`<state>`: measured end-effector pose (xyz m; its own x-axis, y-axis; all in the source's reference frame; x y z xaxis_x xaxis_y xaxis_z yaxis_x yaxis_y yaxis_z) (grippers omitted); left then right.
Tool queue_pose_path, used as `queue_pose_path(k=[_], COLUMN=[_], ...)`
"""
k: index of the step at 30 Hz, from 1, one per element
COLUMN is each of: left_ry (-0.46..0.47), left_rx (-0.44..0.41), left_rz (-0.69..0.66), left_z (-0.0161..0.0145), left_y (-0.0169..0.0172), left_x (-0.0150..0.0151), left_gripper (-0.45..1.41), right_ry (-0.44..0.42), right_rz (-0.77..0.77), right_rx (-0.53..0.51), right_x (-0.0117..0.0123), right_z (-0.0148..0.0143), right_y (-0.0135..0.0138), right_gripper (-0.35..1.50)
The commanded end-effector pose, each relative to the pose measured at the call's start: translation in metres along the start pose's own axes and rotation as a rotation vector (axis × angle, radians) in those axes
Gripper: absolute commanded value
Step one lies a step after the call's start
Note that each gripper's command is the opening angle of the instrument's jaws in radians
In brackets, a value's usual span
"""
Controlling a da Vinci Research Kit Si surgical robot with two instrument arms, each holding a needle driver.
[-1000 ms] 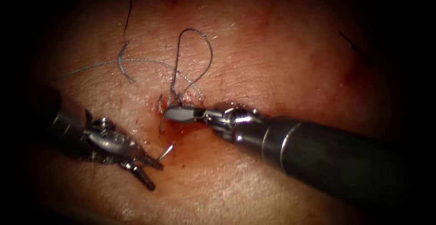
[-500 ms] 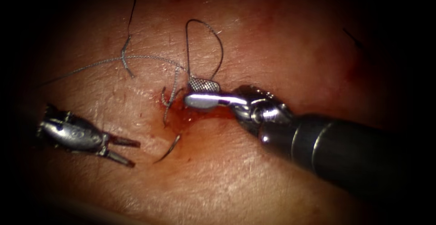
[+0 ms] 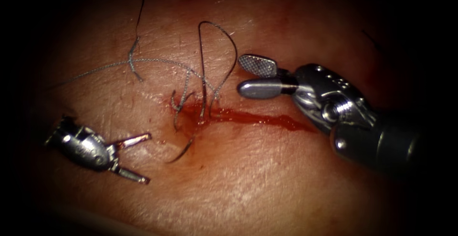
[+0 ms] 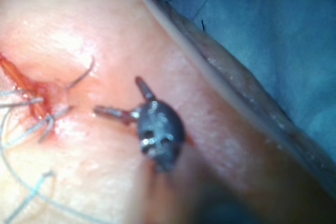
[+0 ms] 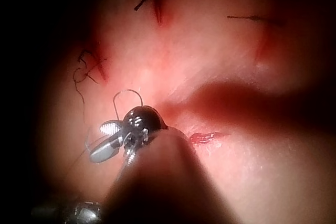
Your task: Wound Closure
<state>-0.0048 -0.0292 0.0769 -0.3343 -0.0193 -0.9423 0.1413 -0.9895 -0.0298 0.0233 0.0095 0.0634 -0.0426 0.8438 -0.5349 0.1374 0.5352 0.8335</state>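
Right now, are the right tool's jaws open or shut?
Open. In the endoscope view the right tool shows two jaws spread apart with a dark gap between them, holding nothing, beside the thread loop.

We see the right gripper [image 3: 248,77] as bright steel: two rounded, paddle-like jaws, one with a finely cross-hatched face, on a chunky silver wrist with small round screws and a dotted marking, leading to a dark shaft [image 3: 396,145]. The left gripper [image 3: 136,159] has thin, ridged jaws on a rounded steel head.
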Motion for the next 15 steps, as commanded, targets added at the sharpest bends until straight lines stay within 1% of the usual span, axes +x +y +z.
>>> queue_pose_path(k=[1,4,6,7,8,11,12,15], left_ry=[0.005,0.027,0.032,0.043,0.055,0.081,0.087,0.099], left_rx=[-0.002,0.015,0.024,0.035,0.044,0.055,0.060,0.070], left_rz=[0.000,0.014,0.023,0.027,0.038,0.054,0.065,0.074], left_z=[0.0007,0.0025,0.0031,0.0034,0.0035,0.0031,0.0028,0.0024], left_y=[0.0010,0.0005,0.0001,-0.0002,-0.0004,-0.0008,-0.0009,-0.0010], left_x=[-0.0003,0.0003,0.0005,0.0007,0.0008,0.0010,0.0011,0.0014], left_gripper=[1.05,1.05,1.05,1.03,1.03,0.99,0.98,0.93], right_ry=[-0.003,-0.025,-0.057,-0.082,-0.100,-0.159,-0.192,-0.217], right_rz=[-0.008,-0.038,-0.052,-0.062,-0.066,-0.123,-0.153,-0.191], right_rx=[0.009,-0.015,-0.031,-0.065,-0.082,-0.156,-0.193,-0.224], right_x=[-0.0013,-0.0031,-0.0043,-0.0054,-0.0058,-0.0064,-0.0064,-0.0062], right_z=[0.0001,-0.0012,-0.0018,-0.0026,-0.0030,-0.0041,-0.0048,-0.0059], right_y=[0.0000,-0.0005,-0.0005,-0.0004,-0.0003,0.0001,0.0004,0.0008], right_gripper=[1.33,1.33,1.33,1.33,1.33,1.33,1.33,1.31])
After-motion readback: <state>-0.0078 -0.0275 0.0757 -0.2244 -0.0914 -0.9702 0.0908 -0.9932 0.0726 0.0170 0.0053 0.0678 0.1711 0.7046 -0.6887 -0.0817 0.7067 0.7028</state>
